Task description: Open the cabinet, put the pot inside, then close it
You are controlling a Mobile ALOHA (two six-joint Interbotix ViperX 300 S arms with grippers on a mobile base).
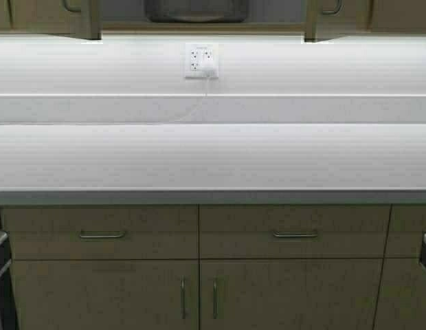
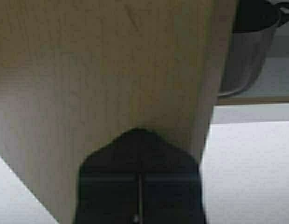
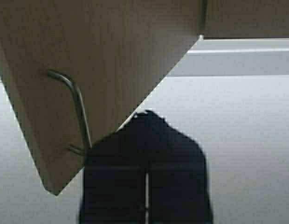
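Note:
The cabinet's two tan doors stand open at the top of the high view, left door (image 1: 89,17) and right door (image 1: 315,17). The dark grey pot (image 1: 196,9) sits inside between them. In the left wrist view my left gripper (image 2: 139,133) is shut, its tip against the left door's flat face (image 2: 112,70); the pot (image 2: 249,51) shows past the door's edge. In the right wrist view my right gripper (image 3: 147,114) is shut and empty, at the edge of the right door (image 3: 102,56), beside its steel bar handle (image 3: 78,112). Neither gripper shows in the high view.
A white counter (image 1: 213,155) runs across below the cabinet, with a wall socket (image 1: 201,61) and a thin cord above it. Below are tan drawer fronts (image 1: 103,232) and floor-unit doors (image 1: 288,295).

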